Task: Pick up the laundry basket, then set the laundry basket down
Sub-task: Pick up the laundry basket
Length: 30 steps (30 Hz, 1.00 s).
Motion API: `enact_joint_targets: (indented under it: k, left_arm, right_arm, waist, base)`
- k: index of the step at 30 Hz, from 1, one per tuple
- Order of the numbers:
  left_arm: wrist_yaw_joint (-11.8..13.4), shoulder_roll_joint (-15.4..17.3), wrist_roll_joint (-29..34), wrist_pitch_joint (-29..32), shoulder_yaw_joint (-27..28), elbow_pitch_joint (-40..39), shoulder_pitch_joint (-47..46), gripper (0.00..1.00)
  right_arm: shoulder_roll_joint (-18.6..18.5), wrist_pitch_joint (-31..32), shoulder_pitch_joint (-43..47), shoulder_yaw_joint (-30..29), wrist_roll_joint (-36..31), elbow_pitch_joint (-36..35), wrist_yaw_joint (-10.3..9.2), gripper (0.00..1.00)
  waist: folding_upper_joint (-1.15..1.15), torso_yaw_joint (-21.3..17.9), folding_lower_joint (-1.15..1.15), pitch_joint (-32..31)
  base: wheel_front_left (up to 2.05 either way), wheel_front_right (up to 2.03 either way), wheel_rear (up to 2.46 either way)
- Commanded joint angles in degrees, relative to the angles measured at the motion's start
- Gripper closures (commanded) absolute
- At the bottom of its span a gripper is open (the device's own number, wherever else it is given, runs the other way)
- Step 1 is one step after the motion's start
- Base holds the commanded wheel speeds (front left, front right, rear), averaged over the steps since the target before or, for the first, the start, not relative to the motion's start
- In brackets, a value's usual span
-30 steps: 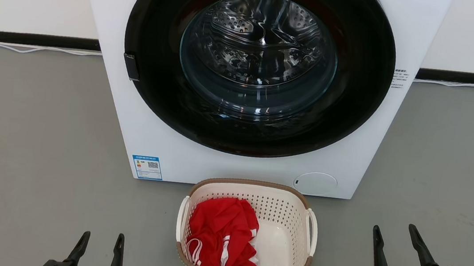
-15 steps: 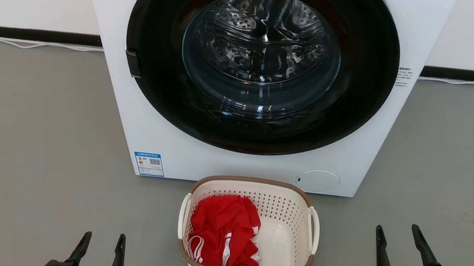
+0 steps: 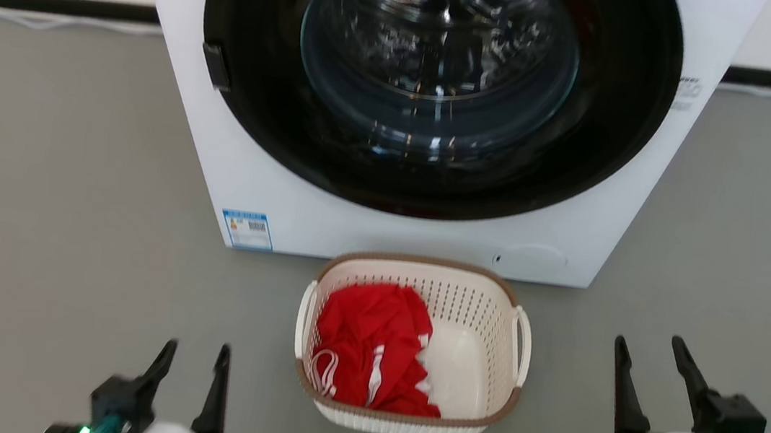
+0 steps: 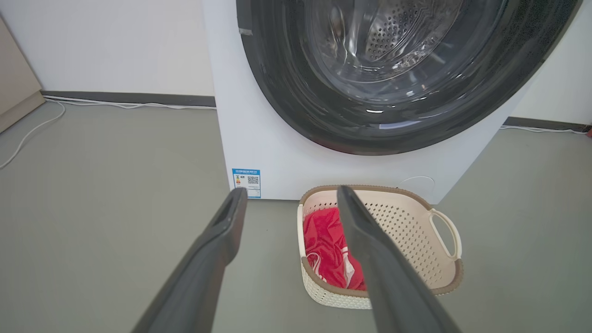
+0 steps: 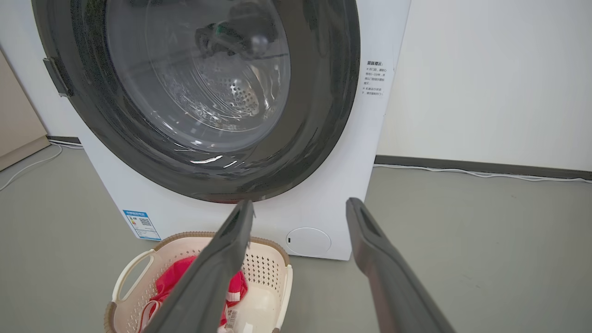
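Note:
The cream perforated laundry basket (image 3: 477, 307) with a brown rim and white side handles rests on the grey floor just in front of the washing machine, holding a red garment (image 3: 371, 345). It also appears in the left wrist view, laundry basket (image 4: 407, 231), and low in the right wrist view, laundry basket (image 5: 263, 268). My left gripper (image 3: 195, 355) stands open to the basket's left, apart from it. My right gripper (image 3: 648, 342) stands open to its right, also apart. Nothing is between either pair of fingers.
A white front-loading washing machine (image 3: 246, 164) with a dark round door (image 3: 437, 84), shut, rises directly behind the basket. White cables (image 3: 45, 20) run along the dark skirting at the wall. Grey floor lies on both sides of the basket.
The whole head view has shifted: the machine and basket sit higher in it and look larger, so the camera has moved. More of both grippers and their wrists shows. The basket stays on the floor.

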Motion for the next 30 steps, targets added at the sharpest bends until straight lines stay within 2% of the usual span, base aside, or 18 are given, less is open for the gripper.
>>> enact_joint_targets:
  k: [1, 9, 17, 30]
  left_arm:
    - [0.3, 0.4, -0.7, -0.6, 1.0, -0.3, -4.0, 0.00]
    - [0.1, 0.4, -1.7, -0.6, -2.9, 8.6, -13.8, 0.00]
    - [0.6, 0.4, -4.0, -0.6, -5.3, 19.0, -23.1, 0.00]
    - [0.2, 0.4, -8.3, -0.6, -10.2, 31.8, -36.7, 0.00]
  right_arm:
    - [-0.6, -0.8, -3.1, 1.3, 0.3, -0.1, 0.34, 0.00]
    - [-0.6, -0.8, -11.5, 0.4, 0.5, 9.8, 0.34, 0.00]
    - [-0.6, -0.8, -21.7, -1.3, -2.7, 22.8, 0.34, 0.00]
    - [-0.6, -0.7, -33.8, -2.5, -5.3, 35.2, 0.34, 0.00]
  waist:
    - [0.00, 0.3, 0.00, 1.9]
    - [0.00, 0.8, 0.00, 8.8]
    - [0.00, 0.3, 0.00, 14.1]
    - [0.00, -0.5, 0.00, 23.5]
  base:
    - [0.00, 0.00, 0.00]
    - [0.00, 0.00, 0.00]
    - [0.00, 0.00, 0.00]
    - [0.00, 0.00, 0.00]
